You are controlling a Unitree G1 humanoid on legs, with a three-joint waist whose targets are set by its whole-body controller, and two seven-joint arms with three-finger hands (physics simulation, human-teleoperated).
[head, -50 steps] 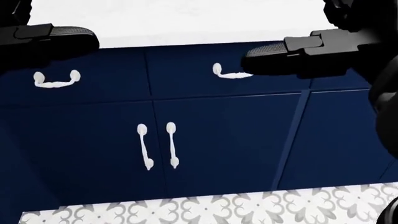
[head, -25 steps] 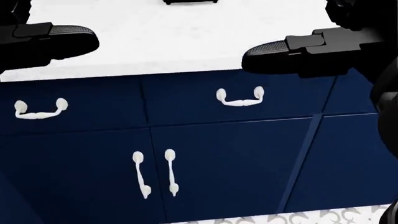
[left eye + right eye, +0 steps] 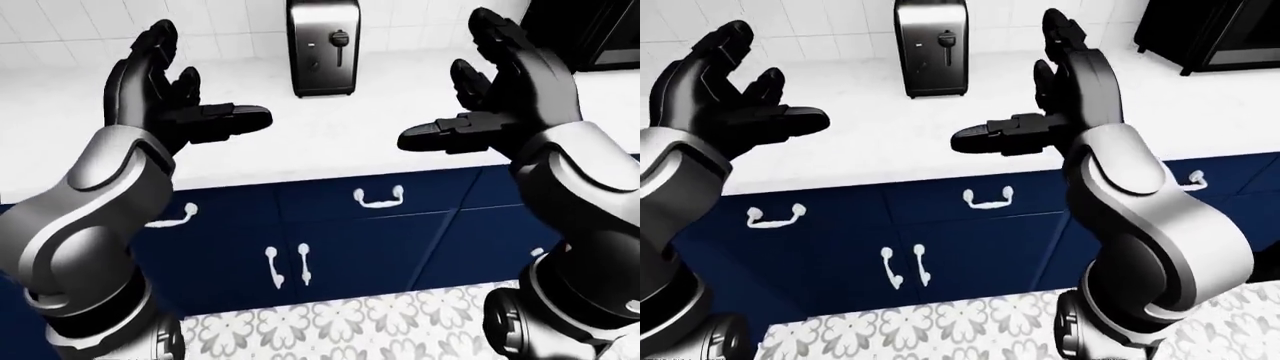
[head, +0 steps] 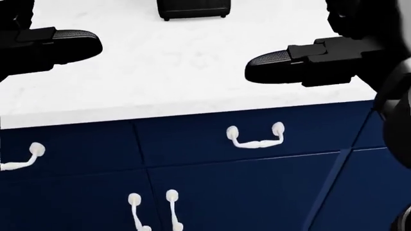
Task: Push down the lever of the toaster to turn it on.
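Approaching the toaster (image 3: 323, 46)

Both robot hands, left robot hand (image 3: 170, 94) and right robot hand (image 3: 505, 90), are hanging spread wide, gripping nothing; the right one should be pressing the lever (image 3: 340, 39) straight down.

A home kitchen. A white worktop (image 3: 330, 135) runs over navy cabinet fronts (image 3: 350, 247) with white curved handles (image 3: 380, 197). The wall behind it is white tile (image 3: 240, 22). A steel toaster (image 3: 322, 46) stands on the worktop, a dark oven-like appliance (image 3: 1215, 30) sits at top right, and the floor (image 3: 330, 322) is patterned grey-and-white tile.
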